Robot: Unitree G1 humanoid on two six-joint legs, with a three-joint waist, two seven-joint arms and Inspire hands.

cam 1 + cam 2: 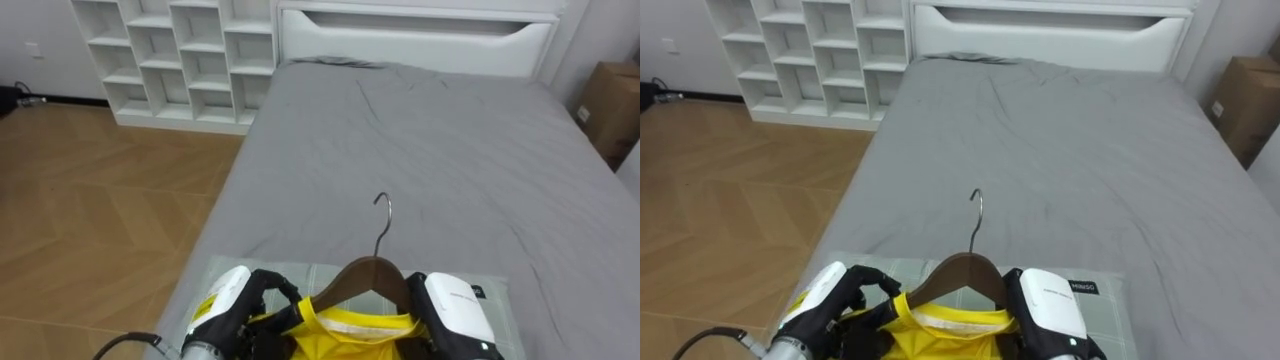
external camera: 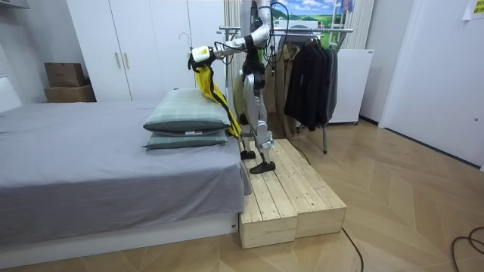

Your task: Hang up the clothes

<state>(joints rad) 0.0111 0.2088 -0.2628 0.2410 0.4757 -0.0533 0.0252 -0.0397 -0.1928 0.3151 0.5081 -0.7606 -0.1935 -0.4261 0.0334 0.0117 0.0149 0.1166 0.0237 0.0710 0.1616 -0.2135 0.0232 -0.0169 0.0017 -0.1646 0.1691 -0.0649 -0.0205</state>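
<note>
A brown wooden hanger (image 1: 368,275) with a metal hook (image 1: 383,215) stands upright just before me, and a yellow garment (image 1: 350,335) hangs on it. My left hand (image 1: 235,305) is shut on the garment at the hanger's left shoulder. My right hand (image 1: 455,310) lies against the hanger's right shoulder, its white back toward me. In the room view I stand on a wooden platform (image 2: 287,189) at the bed's end and hold the yellow garment (image 2: 212,91) out over stacked green pillows (image 2: 185,121). A clothes rack (image 2: 310,68) with dark clothes stands behind me.
The grey bed (image 1: 420,150) stretches ahead to a white headboard (image 1: 420,40). A white cubby shelf (image 1: 180,60) stands at the far left over wooden floor (image 1: 90,200). A cardboard box (image 1: 610,100) sits at the right. White wardrobes (image 2: 144,45) line the wall.
</note>
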